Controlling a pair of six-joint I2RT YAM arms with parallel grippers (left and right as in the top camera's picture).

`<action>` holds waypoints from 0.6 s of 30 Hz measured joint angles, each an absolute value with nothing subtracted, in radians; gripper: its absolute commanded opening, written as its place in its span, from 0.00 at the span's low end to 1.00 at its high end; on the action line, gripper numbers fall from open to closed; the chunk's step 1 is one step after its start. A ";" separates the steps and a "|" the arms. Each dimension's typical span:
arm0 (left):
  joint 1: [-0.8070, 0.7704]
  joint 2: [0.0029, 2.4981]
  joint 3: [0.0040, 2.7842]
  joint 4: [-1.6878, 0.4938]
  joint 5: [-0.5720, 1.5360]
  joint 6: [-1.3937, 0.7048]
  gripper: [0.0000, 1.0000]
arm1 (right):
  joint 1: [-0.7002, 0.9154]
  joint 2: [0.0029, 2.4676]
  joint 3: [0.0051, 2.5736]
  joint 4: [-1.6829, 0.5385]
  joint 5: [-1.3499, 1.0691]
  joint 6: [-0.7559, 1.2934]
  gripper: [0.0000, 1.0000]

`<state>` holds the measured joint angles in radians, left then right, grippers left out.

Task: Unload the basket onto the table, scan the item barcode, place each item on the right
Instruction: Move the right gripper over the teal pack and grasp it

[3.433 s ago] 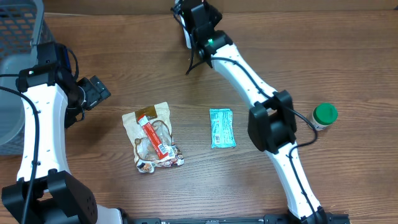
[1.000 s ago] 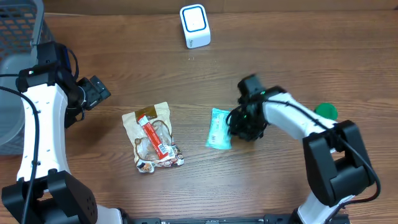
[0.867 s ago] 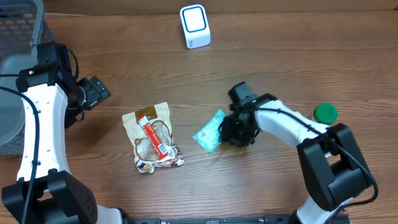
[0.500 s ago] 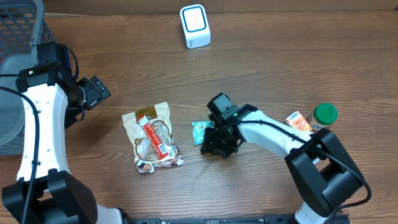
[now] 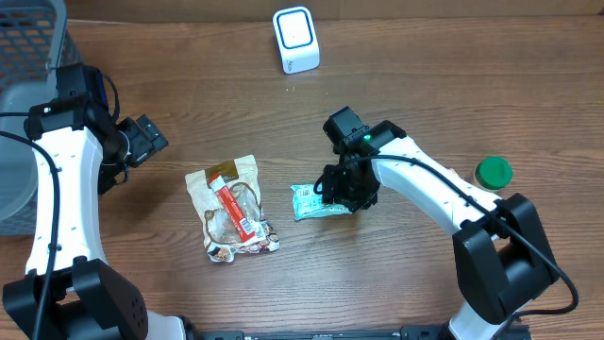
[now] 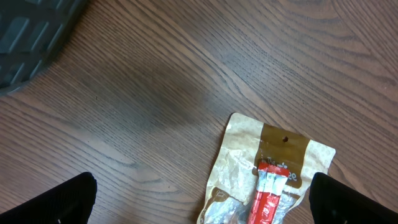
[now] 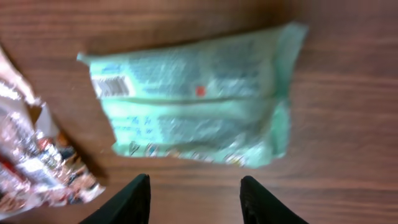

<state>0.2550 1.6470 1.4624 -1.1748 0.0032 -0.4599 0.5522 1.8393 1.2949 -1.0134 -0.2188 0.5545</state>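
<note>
A teal packet (image 5: 315, 201) lies flat and crosswise on the wooden table, right of a brown snack bag (image 5: 229, 208). In the right wrist view the teal packet (image 7: 193, 118) shows a small barcode (image 7: 111, 86) at its left end. My right gripper (image 5: 343, 192) hovers at the packet's right end, and in its own view the right gripper (image 7: 196, 200) is open with nothing between its fingers. A white scanner (image 5: 295, 40) stands at the far edge. My left gripper (image 5: 148, 140) is open, above and left of the snack bag (image 6: 267, 174).
A green-lidded bottle (image 5: 492, 174) stands at the right, beyond my right arm. A grey mesh basket (image 5: 28, 42) sits in the far left corner. Bare wood lies between the scanner and the packets.
My right gripper has slid the teal packet leftward toward the snack bag and turned it crosswise. It has since let go and drawn back. The left arm has not moved.
</note>
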 measured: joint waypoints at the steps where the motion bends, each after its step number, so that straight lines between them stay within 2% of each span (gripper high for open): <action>1: 0.255 1.647 1.462 -1.174 0.003 -0.460 1.00 | 0.552 1.839 1.292 -1.006 -0.205 0.554 0.49; 18: 0.255 1.647 1.462 -1.175 0.003 -0.460 1.00 | 0.553 1.839 1.148 -0.831 -0.095 0.629 0.49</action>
